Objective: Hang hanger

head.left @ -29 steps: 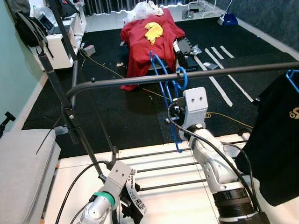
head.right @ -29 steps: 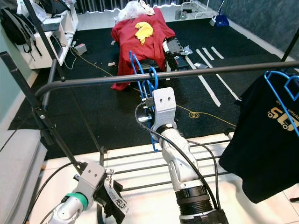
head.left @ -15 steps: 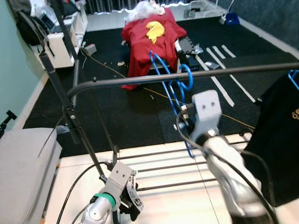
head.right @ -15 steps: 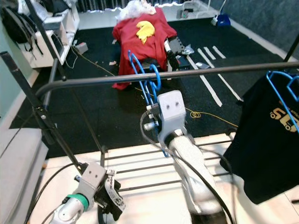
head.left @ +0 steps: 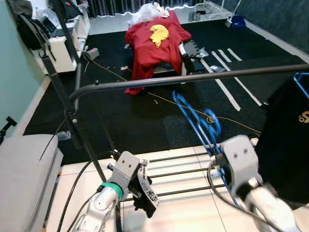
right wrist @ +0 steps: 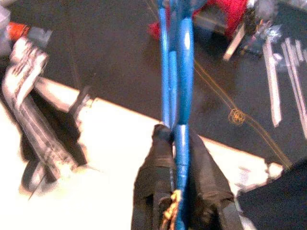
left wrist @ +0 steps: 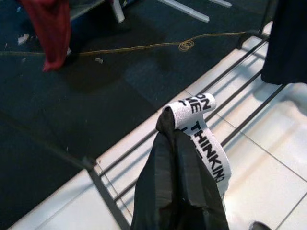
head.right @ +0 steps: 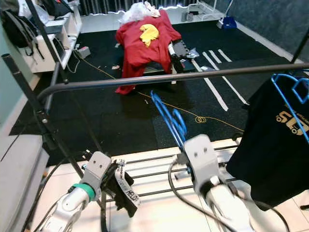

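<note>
The blue hanger (head.left: 199, 119) is thin, stiff plastic or coated wire, light and smooth, so likely slippery; best held low on its frame, leaving the hook free; the right gripper (right wrist: 178, 143) has its fingers clamped on that frame, holding it below the dark metal rail (head.left: 193, 79); the left gripper (left wrist: 180, 143), low by the floor bars, pinches a printed fabric strap (left wrist: 204, 136), fingers narrow.

Black carpet (head.left: 120, 111), white tile floor (head.left: 183, 212), teal wall (head.left: 14, 82) at left, white shelf unit (head.left: 60, 46).
</note>
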You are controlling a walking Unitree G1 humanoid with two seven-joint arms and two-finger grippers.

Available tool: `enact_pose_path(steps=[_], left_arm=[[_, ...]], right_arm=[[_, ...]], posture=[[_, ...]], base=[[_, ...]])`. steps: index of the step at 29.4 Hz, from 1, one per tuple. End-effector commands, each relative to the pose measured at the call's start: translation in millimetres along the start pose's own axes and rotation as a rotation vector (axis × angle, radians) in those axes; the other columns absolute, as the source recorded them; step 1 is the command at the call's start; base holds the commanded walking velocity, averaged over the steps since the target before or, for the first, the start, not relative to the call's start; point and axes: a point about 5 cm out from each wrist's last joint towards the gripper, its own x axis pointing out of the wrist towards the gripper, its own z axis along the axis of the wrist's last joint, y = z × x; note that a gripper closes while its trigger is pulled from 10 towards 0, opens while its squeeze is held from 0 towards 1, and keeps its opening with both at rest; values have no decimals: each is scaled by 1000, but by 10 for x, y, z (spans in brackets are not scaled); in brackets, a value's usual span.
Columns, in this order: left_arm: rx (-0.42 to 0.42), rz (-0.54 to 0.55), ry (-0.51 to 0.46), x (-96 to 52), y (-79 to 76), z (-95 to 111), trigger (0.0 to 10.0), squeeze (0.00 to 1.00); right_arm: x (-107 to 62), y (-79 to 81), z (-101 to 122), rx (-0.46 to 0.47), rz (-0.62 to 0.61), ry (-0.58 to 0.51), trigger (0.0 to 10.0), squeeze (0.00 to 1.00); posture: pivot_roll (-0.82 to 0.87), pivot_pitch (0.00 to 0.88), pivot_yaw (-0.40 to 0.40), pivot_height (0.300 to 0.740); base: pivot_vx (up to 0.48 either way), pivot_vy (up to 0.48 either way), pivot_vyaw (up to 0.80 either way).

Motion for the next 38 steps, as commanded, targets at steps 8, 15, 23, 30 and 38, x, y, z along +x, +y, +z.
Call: enact_pose_path(steps=[8, 15, 23, 30, 38], left_arm=[[185, -258, -121, -116, 25, 300, 10000, 0], [247, -294, -153, -4, 90, 461, 10000, 0], [225, -288, -134, 70, 107, 460, 10000, 0], [214, -300, -141, 93, 90, 483, 10000, 0], [200, -310, -141, 118, 97, 486, 10000, 0]], right_arm=[[-474, 176, -218, -18, 329, 111, 10000, 0], [-736, 269, -121, -9, 522, 122, 10000, 0], [-972, 435, -378, 63, 590, 238, 10000, 0], [-969, 499, -452, 88, 559, 250, 10000, 0], [-827, 297, -317, 30, 404, 162, 10000, 0]], posture=[[-354, 182, 145, 740], [-343, 192, 136, 740], [-356, 202, 144, 740], [-360, 202, 158, 740], [-372, 200, 165, 740]], base=[[0, 0, 0], [0, 0, 0], [0, 0, 0], [0, 0, 0], [0, 0, 0]])
